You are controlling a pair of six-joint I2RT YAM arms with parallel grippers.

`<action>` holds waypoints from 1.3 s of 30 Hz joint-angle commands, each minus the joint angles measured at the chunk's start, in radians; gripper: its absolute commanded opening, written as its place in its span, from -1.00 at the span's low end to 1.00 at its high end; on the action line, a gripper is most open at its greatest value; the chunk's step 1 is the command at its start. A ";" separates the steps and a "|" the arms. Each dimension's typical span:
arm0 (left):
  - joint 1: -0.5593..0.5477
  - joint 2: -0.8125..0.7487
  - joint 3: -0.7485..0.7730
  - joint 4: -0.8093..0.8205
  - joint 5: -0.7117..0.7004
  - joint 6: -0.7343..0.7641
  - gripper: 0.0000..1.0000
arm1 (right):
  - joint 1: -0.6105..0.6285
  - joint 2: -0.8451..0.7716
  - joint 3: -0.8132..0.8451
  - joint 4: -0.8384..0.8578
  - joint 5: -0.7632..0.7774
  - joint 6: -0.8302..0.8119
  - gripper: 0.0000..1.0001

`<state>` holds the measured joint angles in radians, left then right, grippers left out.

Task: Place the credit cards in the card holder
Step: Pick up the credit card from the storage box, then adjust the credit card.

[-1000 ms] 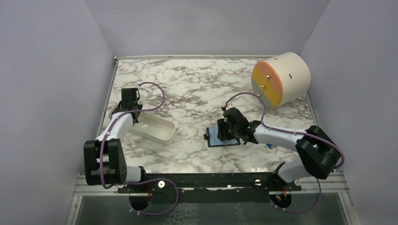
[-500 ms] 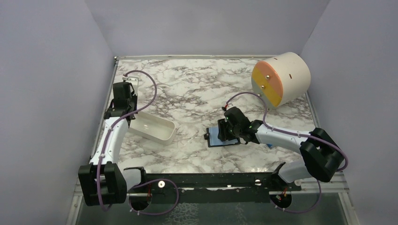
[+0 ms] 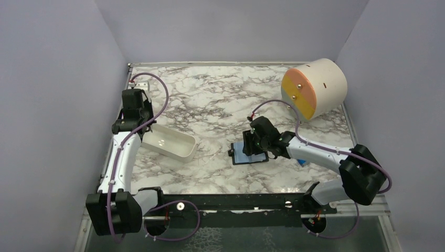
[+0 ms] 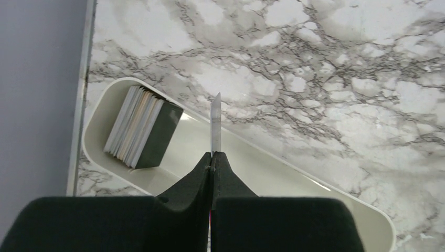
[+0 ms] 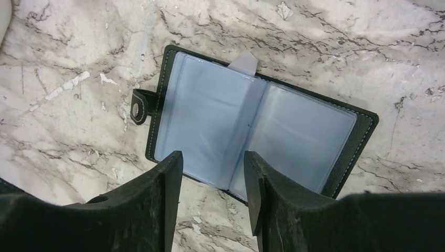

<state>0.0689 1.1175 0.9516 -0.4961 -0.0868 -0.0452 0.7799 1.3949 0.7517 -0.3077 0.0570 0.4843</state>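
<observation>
At the far left, your left gripper point(image 4: 212, 155) is clamped on a single card point(image 4: 215, 123), jaws pressed together with only the card's thickness between them. In the left wrist view you see that card edge-on as a thin pale sliver, its long axis running straight out from the fingertips, so you cannot make out its face or colour. It hangs over the white tray point(image 4: 315, 184), whose lower right end is cut off by the picture edge. The remaining credit cards point(image 4: 141, 128) stand packed on edge at the tray's left end, leaning, with a dark face turned right and pale edges fanned to the left; you cannot count them. From the top view the left gripper point(image 3: 134, 105) sits over the tray's point(image 3: 170, 142) left end. Moving right, the card holder point(image 5: 252, 134) lies open and flat on the marble table point(image 3: 220, 100), light blue side up, long axis running from upper left to lower right in the right wrist view, its stud strap point(image 5: 137, 109) sticking out at the left. Your right gripper point(image 5: 212, 157) stands with jaws apart, one finger either side of the spine at the holder's near edge; whether they touch it is unclear. In the top view the right gripper point(image 3: 257, 143) covers part of the holder point(image 3: 244, 156).
</observation>
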 commanded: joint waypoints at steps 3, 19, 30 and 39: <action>-0.001 -0.059 -0.005 -0.038 0.184 -0.131 -1.00 | 0.007 -0.068 0.063 0.000 -0.111 0.040 -0.07; -0.001 -0.131 -0.010 -0.083 0.689 -0.348 -1.00 | 0.007 -0.152 0.021 0.592 -0.538 0.375 0.25; -0.003 -0.224 -0.138 0.121 0.967 -0.604 -1.00 | 0.007 0.123 0.150 0.929 -0.661 0.587 0.28; -0.015 -0.246 -0.218 0.280 1.048 -0.741 -1.00 | 0.020 0.261 0.233 0.971 -0.688 0.637 0.28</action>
<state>0.0631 0.8913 0.7387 -0.3302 0.8776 -0.7067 0.7868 1.6123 0.9482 0.5850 -0.5823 1.0744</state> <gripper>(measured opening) 0.010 0.639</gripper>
